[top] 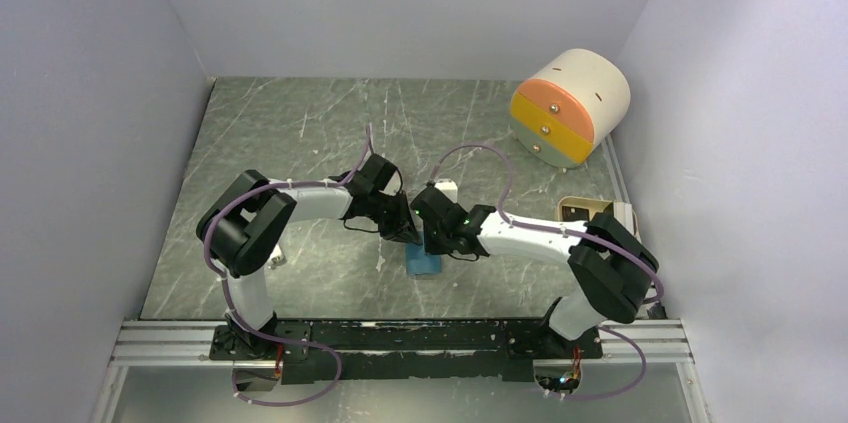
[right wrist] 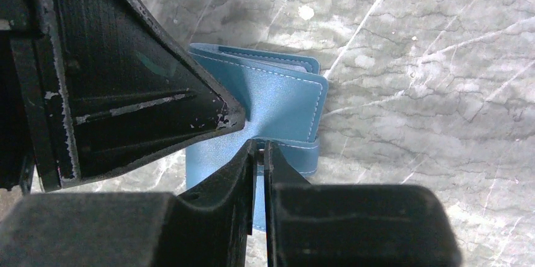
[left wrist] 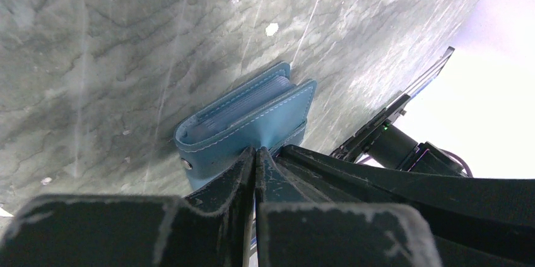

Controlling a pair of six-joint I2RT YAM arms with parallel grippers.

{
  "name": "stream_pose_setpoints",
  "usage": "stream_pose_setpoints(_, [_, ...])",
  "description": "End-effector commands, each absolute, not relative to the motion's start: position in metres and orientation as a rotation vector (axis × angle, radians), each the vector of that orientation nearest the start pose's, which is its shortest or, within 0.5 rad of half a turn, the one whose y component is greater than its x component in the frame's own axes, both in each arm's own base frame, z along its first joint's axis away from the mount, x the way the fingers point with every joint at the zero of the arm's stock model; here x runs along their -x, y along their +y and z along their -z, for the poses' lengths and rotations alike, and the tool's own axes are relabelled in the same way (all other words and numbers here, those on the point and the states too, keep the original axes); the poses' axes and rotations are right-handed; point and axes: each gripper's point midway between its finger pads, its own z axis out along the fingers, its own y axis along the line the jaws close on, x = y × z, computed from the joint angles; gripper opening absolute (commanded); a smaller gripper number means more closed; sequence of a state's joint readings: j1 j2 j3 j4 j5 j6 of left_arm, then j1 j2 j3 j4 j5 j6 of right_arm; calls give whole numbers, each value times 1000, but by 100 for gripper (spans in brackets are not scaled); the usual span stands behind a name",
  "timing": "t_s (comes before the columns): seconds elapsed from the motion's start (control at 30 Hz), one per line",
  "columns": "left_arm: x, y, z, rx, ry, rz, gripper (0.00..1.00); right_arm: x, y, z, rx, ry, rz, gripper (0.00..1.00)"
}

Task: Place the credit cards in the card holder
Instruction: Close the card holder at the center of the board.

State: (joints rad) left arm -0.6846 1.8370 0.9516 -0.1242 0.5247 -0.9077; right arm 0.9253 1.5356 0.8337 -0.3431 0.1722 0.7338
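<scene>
A: Left fingers [left wrist: 230, 178] right up close, clenched, tips pressing on the face of the holder's cover. Agreed?

B: Agreed. Right fingers [right wrist: 230, 175] likewise pressed together, seemingly on the narrow blue band across the cover, just beside the left tips.

A: Holder's place?

B: Mid desk [top: 300, 143], between the two arms. Covers parted a little, pale leaves showing between.

A: Cards?

B: None to be made out with certainty. Something dark in the tray [top: 585, 208] far to the right, too small to tell.

A: So, most likely the opening step: undoing the strap while the left fingers hold the holder down.

B: Seems so. Advice: draw the strap open slowly, low over the desk. Avoid lifting: risk of swinging or slipping out.

A: And depth of grip?

B: Left tips only pressing on the cover's face, right tips at the strap, by the look of both wrist views. Thin hold on soft, smooth stuff, so liable to slide under a sharp tug. Better to ease than to jerk.

A: Then?

B: Pin one flap flat and free the other fingers for fetching a card. Mind the spring-back: probably apt to fold shut once let go.
</scene>
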Motion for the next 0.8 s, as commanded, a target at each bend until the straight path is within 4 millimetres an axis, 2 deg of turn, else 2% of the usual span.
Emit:
stream_pose_setpoints(0.0, [-220,-321,-6,115,2940,1023,9,-164,246,-2,251,2749,-233,10])
stream_pose_setpoints(0.3, [-222,-319,0,136,2959,983,9,-149,230,17,266,2725,-153,10])
stream_pose_setpoints(0.77, [-216,-316,12,178,2979,978,9,-117,220,38,347,2724,-125,6])
